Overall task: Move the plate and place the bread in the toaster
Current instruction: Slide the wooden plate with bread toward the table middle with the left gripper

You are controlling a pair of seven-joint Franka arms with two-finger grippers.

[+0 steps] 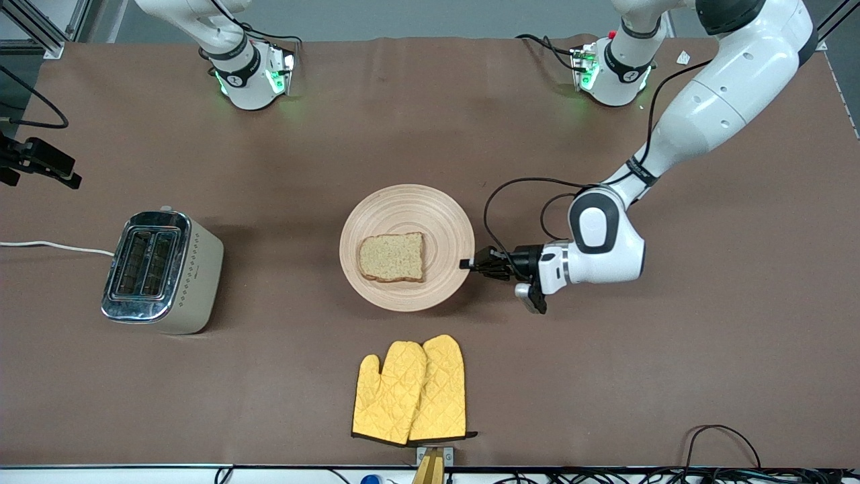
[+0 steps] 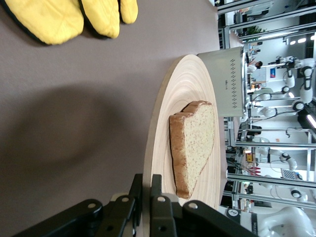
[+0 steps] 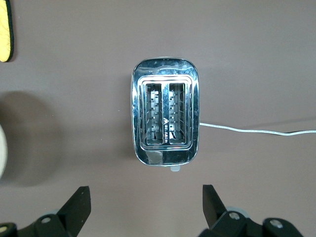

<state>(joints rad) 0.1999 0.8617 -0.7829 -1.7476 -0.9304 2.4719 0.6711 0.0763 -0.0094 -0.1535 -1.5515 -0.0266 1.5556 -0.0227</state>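
The light-wood plate [image 1: 403, 208] is held up above mid-table with the slice of brown bread [image 1: 392, 257] flat on it. My left gripper [image 1: 467, 264] is at the plate's rim on the side toward the left arm's end. In the left wrist view my left gripper [image 2: 148, 185] is shut on the rim of the plate [image 2: 182, 94], with the bread [image 2: 195, 138] close by. The toaster [image 1: 158, 269] stands toward the right arm's end, slots empty. My right gripper [image 3: 145, 205] is open and empty high over the table beside the toaster [image 3: 165, 118]; it shows at the left edge of the front view.
A pair of yellow oven mitts [image 1: 411, 390] lies nearer the front camera than the plate. The toaster's white cord [image 1: 54, 245] runs off toward the table's edge at the right arm's end. The black thing seen toward that edge is my right gripper.
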